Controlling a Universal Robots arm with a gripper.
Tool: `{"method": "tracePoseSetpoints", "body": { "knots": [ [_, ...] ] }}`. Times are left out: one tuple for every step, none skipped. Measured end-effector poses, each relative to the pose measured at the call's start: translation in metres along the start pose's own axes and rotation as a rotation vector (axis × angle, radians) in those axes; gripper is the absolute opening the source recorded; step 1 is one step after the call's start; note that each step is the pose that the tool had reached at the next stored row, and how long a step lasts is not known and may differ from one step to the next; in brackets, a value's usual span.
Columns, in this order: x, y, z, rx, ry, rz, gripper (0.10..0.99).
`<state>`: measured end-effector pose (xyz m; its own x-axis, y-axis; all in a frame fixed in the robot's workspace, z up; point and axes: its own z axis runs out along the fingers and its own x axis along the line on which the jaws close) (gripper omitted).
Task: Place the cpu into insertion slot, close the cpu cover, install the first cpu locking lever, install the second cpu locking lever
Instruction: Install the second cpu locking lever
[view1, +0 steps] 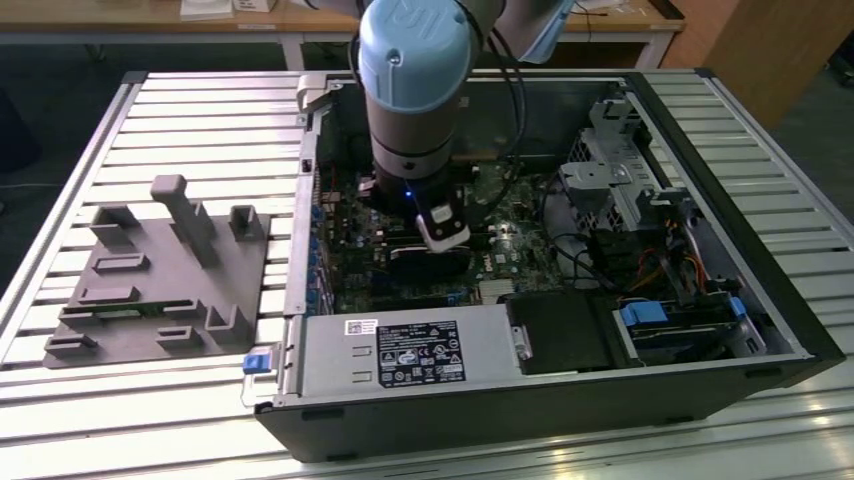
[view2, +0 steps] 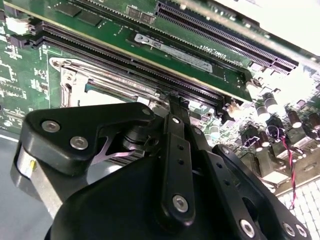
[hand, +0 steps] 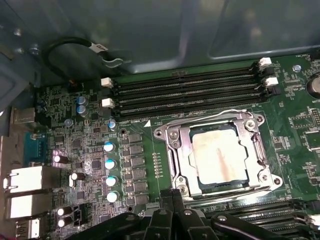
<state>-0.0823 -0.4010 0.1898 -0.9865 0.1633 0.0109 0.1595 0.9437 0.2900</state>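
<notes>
Slatted metal bench (view1: 187, 120) carries an open black computer case (view1: 561, 400), with the grey arm reaching down into it. Inside, on the green motherboard (hand: 90, 135), the pale silvery-beige square cpu (hand: 219, 156) already sits in the silver-rimmed insertion slot (hand: 175, 172), and the thin silvery cpu cover (hand: 260, 145) lies folded flat around it. The black hand (hand: 172, 200) hovers just beside the socket's edge, its fingers drawn close together and holding nothing. Judging by this, the locking-lever steps are in hand (2 levers); that calls for fine, careful alignment.
</notes>
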Motion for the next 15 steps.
{"method": "tracePoseSetpoints", "body": {
  "knots": [
    [0.0001, -0.0004, 0.0007, 0.001, 0.0004, 0.000, 0.106],
    [0.0001, -0.0006, 0.0015, 0.001, 0.0007, 0.000, 0.106],
    [0.0001, -0.0007, 0.0017, 0.001, 0.0007, 0.000, 0.106],
    [0.0001, -0.0007, 0.0017, 0.001, 0.0006, 0.000, 0.106],
    [0.0001, -0.0006, 0.0016, 0.001, 0.0006, 0.000, 0.106],
    [0.0001, -0.0004, 0.0010, 0.000, 0.0003, 0.000, 0.106],
    [0.0000, -0.0001, -0.0002, 0.000, 0.0003, 0.000, 0.106],
    [0.0000, 0.0005, -0.0015, 0.000, 0.0002, 0.000, 0.106],
    [-0.0001, 0.0010, -0.0034, 0.000, 0.0004, 0.000, 0.106],
    [-0.0001, 0.0017, -0.0058, 0.000, 0.0005, 0.000, 0.106],
    [-0.0001, 0.0024, -0.0081, 0.000, 0.0005, 0.000, 0.106],
    [-0.0001, 0.0032, -0.0106, 0.000, 0.0005, 0.000, 0.106],
    [-0.0001, 0.0039, -0.0132, 0.000, 0.0005, 0.000, 0.106],
    [-0.0001, 0.0046, -0.0154, 0.001, 0.0005, 0.000, 0.106],
    [-0.0001, 0.0051, -0.0172, 0.003, 0.0002, 0.000, 0.106]
  ]
}}
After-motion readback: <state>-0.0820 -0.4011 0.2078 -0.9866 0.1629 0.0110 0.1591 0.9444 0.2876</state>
